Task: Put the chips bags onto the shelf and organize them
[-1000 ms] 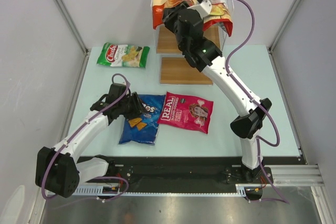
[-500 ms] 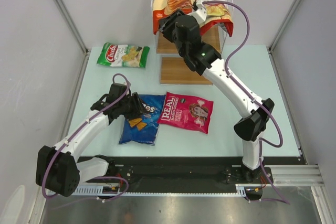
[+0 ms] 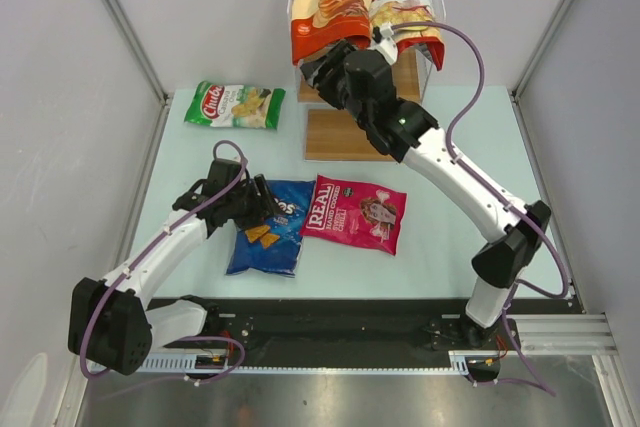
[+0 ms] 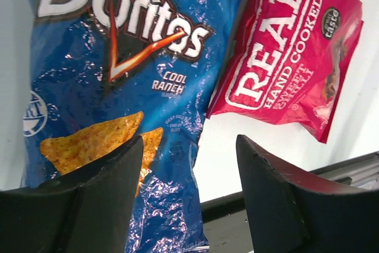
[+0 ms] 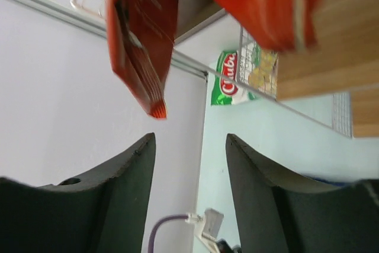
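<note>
The shelf (image 3: 342, 137) stands at the back of the table. On its top tier lean two chips bags, the orange-and-cream one (image 3: 330, 2) and the red Chuba (image 3: 405, 12). My right gripper (image 3: 316, 71) hangs open just below the orange-and-cream bag (image 5: 142, 34) and holds nothing (image 5: 190, 140). The green Chuba bag (image 3: 235, 104) lies flat at the table's back left. The blue Doritos bag (image 3: 270, 227) and the pink Real bag (image 3: 355, 212) lie side by side at the front. My left gripper (image 3: 262, 209) is open low over the Doritos bag (image 4: 118, 57), the bag's right edge beneath its fingers (image 4: 189, 146).
White enclosure walls and slanted metal posts flank the pale table (image 3: 460, 157). The black rail (image 3: 350, 322) with the arm bases runs along the near edge. The right arm's purple cable (image 3: 470, 57) loops beside the shelf. The wire frame (image 5: 260, 81) edges the wooden board (image 5: 331, 57).
My right gripper has opened and drawn back down and toward the front from the two bags on the top tier. The left gripper's jaws have spread wider over the Doritos bag.
</note>
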